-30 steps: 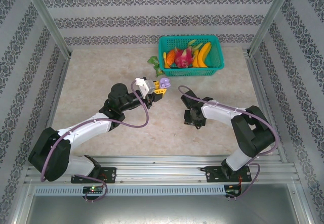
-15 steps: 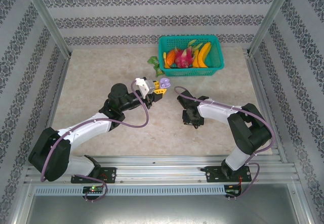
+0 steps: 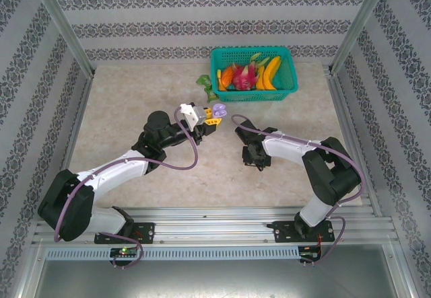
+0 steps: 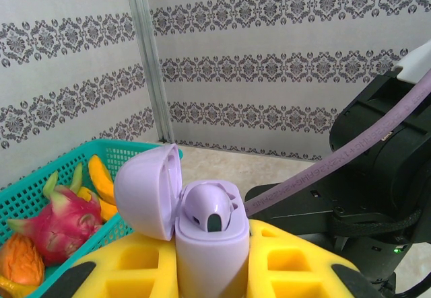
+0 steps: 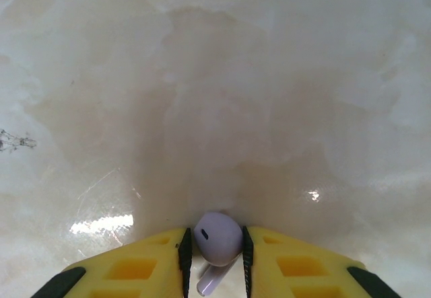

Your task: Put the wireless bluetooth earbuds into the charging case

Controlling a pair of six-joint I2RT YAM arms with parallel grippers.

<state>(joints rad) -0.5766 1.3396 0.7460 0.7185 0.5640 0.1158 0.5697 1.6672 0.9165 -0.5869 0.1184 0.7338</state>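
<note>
My right fingers [image 5: 145, 266] have just narrowed onto a purple earbud [image 5: 217, 236] lying on the surface [image 5: 215, 76], so I judge it ready to lift toward the open charging case [image 4: 210, 251], a second earbud [image 4: 209, 212] seated inside, clamped upright in my left fingers [image 4: 135, 264].

Lilac charging case [image 4: 205, 244], lid too, at 12 o'clock above yellow left fingers [image 4: 313, 268]. Lilac earbud [image 5: 217, 236] between yellow right fingers [image 5: 161, 271] (black pads). Teal basket [image 3: 269, 95], pink dragon fruit [image 4: 64, 220]. Beige marbled table [image 3: 135, 96]; grey damask-striped walls [image 3: 202, 2].
</note>
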